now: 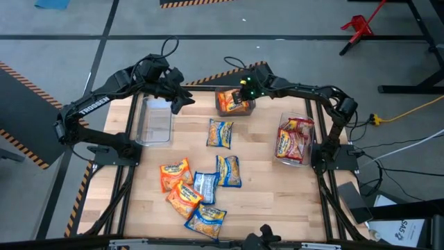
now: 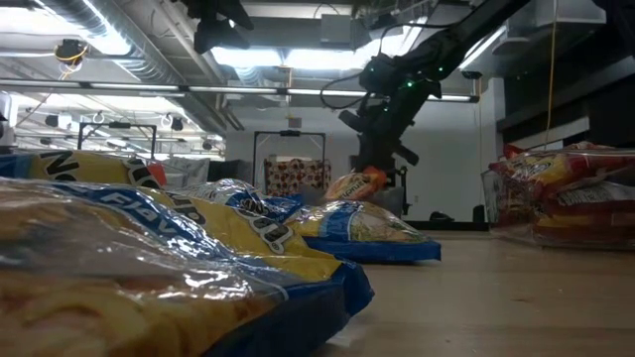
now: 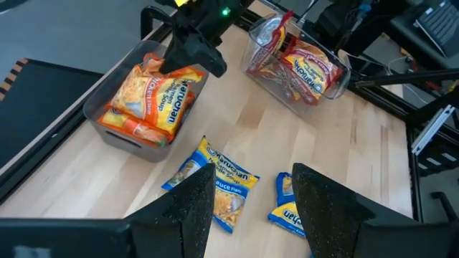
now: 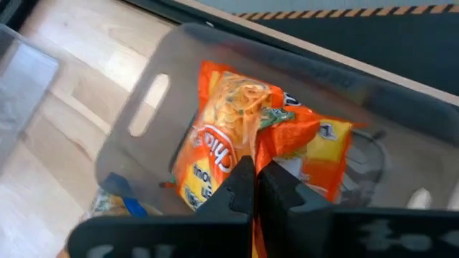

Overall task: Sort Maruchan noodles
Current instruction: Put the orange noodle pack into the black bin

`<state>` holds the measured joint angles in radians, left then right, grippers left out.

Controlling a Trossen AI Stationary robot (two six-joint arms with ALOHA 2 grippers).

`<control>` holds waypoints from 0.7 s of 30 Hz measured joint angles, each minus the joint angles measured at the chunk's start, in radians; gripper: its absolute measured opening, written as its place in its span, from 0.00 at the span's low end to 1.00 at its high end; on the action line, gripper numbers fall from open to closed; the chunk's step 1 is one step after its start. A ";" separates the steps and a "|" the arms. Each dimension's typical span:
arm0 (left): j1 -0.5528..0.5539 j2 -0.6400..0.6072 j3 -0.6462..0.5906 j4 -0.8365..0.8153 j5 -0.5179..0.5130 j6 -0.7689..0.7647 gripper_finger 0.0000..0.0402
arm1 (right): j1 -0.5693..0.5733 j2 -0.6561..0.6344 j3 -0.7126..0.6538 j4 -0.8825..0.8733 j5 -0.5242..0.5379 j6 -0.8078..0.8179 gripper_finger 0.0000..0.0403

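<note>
Over a clear bin (image 1: 234, 109) at the far middle of the table, my right gripper (image 4: 252, 188) is shut on an orange noodle packet (image 4: 237, 143). Another orange packet (image 3: 136, 118) lies in that bin. My left gripper (image 3: 254, 208) hovers open above the table's far left, beside an empty clear bin (image 1: 154, 123), and touches nothing. Loose on the table lie blue-and-yellow packets (image 1: 220, 133), (image 1: 229, 170) and orange ones (image 1: 175, 173), (image 1: 184, 199). A bin on the right (image 1: 295, 142) holds red packets. My right gripper pinches the orange packet by a crumpled edge at its upper end (image 4: 269, 147), between its two fingers. The fingers slant down from the table's right side. The packet sits tilted inside the bin, its lower end (image 3: 168, 107) resting on the packet beneath.
The loose packets are bunched toward the near middle of the table, with one more blue-and-yellow packet (image 1: 206, 222) farther back, just in front of the far middle bin. Bare wood (image 1: 277, 194) lies at the near right. The arm bases stand at the left and right edges.
</note>
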<state>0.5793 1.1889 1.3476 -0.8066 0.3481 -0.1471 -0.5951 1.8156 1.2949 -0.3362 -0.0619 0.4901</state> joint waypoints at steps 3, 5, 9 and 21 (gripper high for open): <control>0.000 0.000 0.000 0.002 0.000 -0.002 0.45 | 0.000 0.004 0.000 0.012 0.004 0.009 0.00; 0.000 0.000 0.000 0.006 0.000 -0.004 0.45 | 0.000 0.019 0.001 0.034 0.005 0.014 0.00; 0.000 0.000 0.000 0.008 -0.001 -0.007 0.45 | -0.001 0.057 0.001 0.033 -0.003 0.029 0.00; 0.000 0.000 0.000 0.008 -0.043 -0.008 0.45 | -0.001 0.075 0.000 0.175 -0.165 -0.035 0.01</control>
<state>0.5795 1.1889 1.3476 -0.7990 0.3049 -0.1546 -0.5964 1.8904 1.2949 -0.1615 -0.2269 0.4549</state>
